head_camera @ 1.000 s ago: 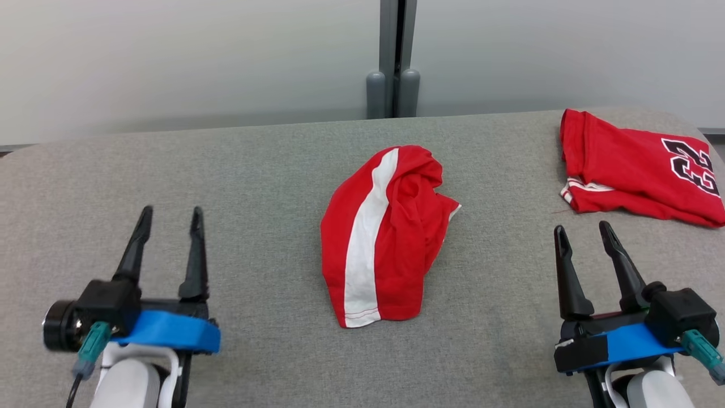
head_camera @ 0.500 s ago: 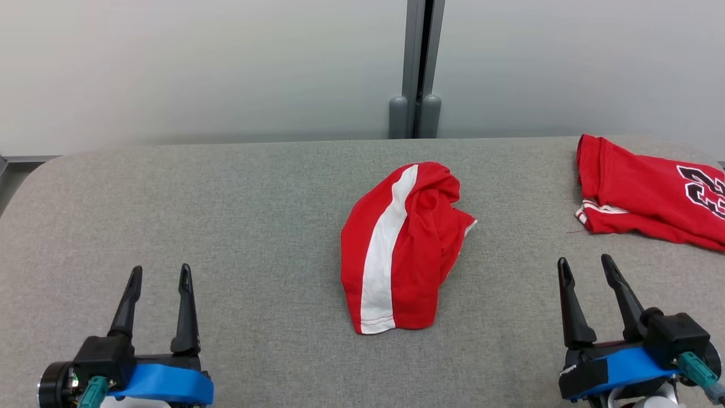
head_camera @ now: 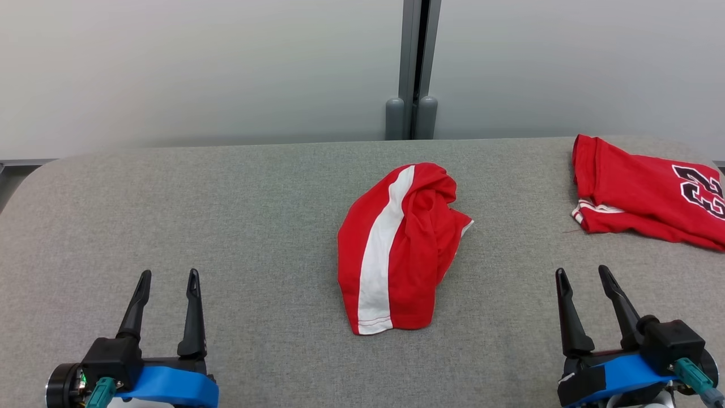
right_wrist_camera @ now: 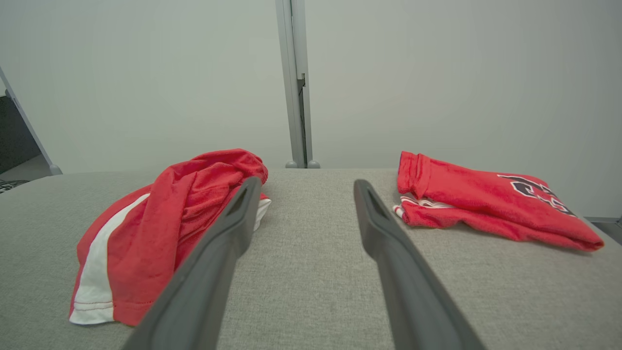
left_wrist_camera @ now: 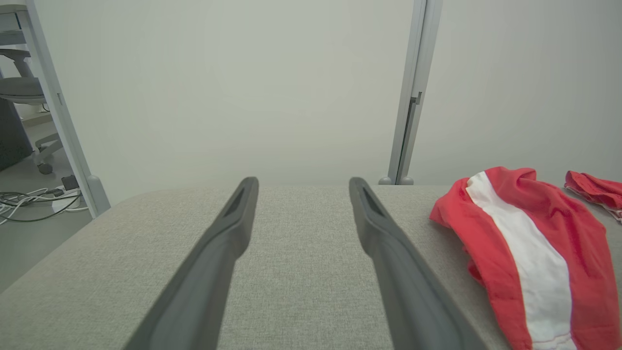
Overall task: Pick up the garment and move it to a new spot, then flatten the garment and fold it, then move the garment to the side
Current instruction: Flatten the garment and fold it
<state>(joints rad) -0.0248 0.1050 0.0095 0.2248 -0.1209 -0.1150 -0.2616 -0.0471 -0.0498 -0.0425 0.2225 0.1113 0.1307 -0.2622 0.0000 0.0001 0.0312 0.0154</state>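
Observation:
The garment (head_camera: 408, 249) is a crumpled red piece with a white stripe, lying in a heap at the middle of the grey padded table (head_camera: 255, 198). My left gripper (head_camera: 170, 275) stands open near the front left, well apart from the heap. My right gripper (head_camera: 582, 272) stands open near the front right, also clear of it. In the left wrist view the garment (left_wrist_camera: 534, 243) lies to the right of the open left gripper (left_wrist_camera: 302, 182). In the right wrist view the garment (right_wrist_camera: 160, 228) lies to the left, partly behind one finger of the open right gripper (right_wrist_camera: 306, 181).
A folded red jersey (head_camera: 640, 192) with a black number lies at the table's back right; the right wrist view shows this jersey (right_wrist_camera: 486, 204) too. A pale wall with a grey post (head_camera: 410, 68) runs behind the table. Cables (left_wrist_camera: 29, 199) lie on the floor off the left edge.
The head camera has shifted, so the table and both grippers sit lower in the view. The garment has kept its shape and place, and both grippers have stayed open.

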